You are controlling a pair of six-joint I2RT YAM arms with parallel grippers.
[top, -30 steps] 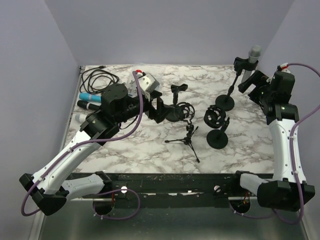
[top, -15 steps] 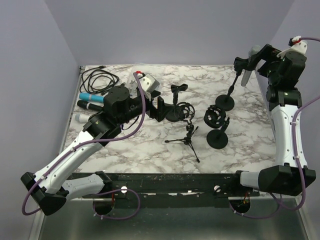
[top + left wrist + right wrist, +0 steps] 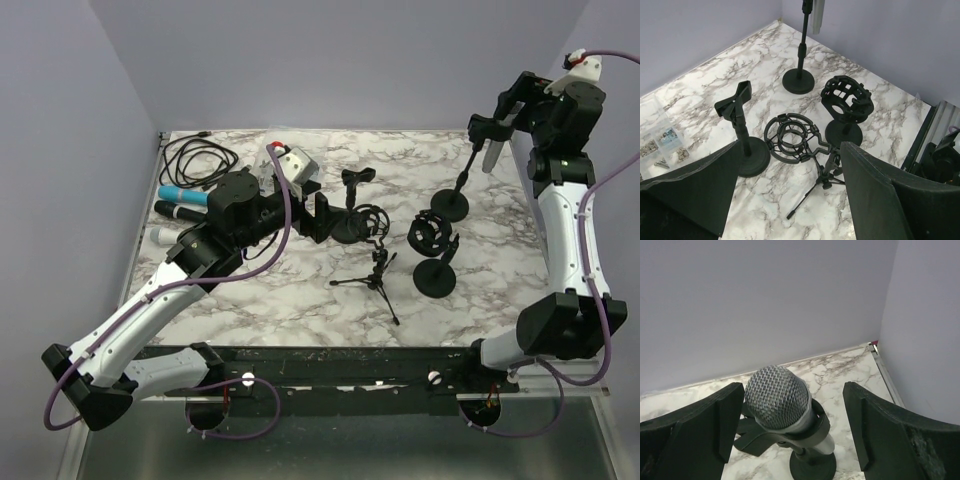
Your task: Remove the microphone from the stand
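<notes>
Far left of the marble table [image 3: 300, 300]: a coiled cable [image 3: 195, 158]. Just near of it lay a blue microphone [image 3: 180, 193], a black microphone [image 3: 176, 210] and a white microphone [image 3: 160, 235], side by side.

My left gripper [image 3: 789, 146] hung above the middle of the table, jaws spread wide, nothing between them. A clear parts box [image 3: 662, 142] sat at the left edge of my left wrist view.

Middle group, left to right: a short clip stand [image 3: 737, 107], its clip holding nothing. Beside it, a ring mount [image 3: 790, 137] on a small tripod [image 3: 822, 182]. Then a second ring mount [image 3: 846, 100] on a round base [image 3: 842, 134].

Far right: the tall stand [image 3: 463, 180], pole tilted, round foot flat on the table. The silver microphone [image 3: 777, 397] sat in the stand's clip [image 3: 775, 435], mesh head up, handle hanging below the clip.

My right gripper [image 3: 792, 387] was raised at the far right, level with the mesh head, jaws spread to either side of it. The head sat just beside the finger [image 3: 690, 435] on the left of my right wrist view; I could not tell whether they touched. A clear gap showed on the other side. Nothing was clamped.
</notes>
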